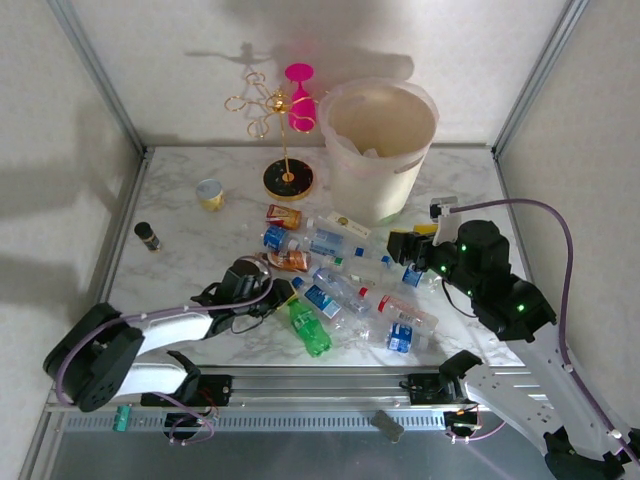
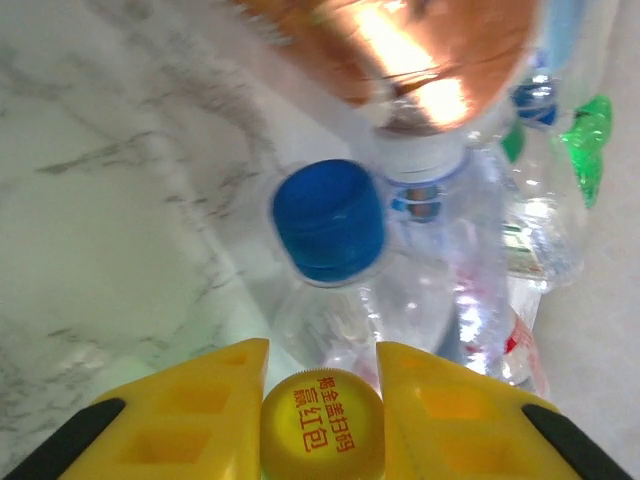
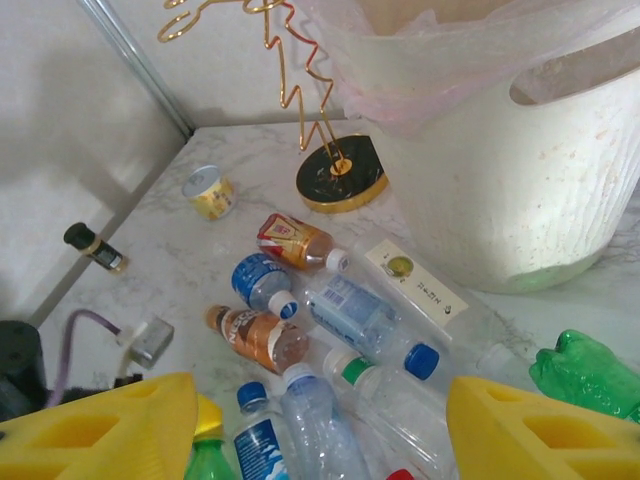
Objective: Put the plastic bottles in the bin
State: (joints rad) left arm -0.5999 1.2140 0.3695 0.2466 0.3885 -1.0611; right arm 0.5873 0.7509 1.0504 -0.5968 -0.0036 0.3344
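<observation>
At the far right of the marble table (image 1: pixel 180 262) stands the bin (image 1: pixel 365 185), upright, its mouth open and lined with thin plastic. Just left of the bin is a gold wire stand (image 1: pixel 287 150) carrying a pink glass (image 1: pixel 300 95).

On the near side of the bin, from its foot toward the arms, the plastic bottles (image 1: pixel 345 285) lie in a loose heap, all on their sides with their long axes at mixed angles. The right gripper (image 3: pixel 320 410) hangs over the heap's edge, near and slightly right of the bin, its fingers spread wide with nothing between them.

The blue-labelled bottle (image 3: pixel 350 310) points its blue cap toward that gripper. The green bottle (image 1: pixel 310 330), at the end of the heap farthest from the bin, lies on a slant, base toward the near edge and neck toward the far left.

Well left of the bin are a short yellow cup (image 1: pixel 209 192) and, farther still, a tiny dark vial (image 1: pixel 147 235).

The left gripper (image 2: pixel 322 370) has its fingers pressed onto a yellow cap (image 2: pixel 322 425) with red print, at the green bottle's neck.
</observation>
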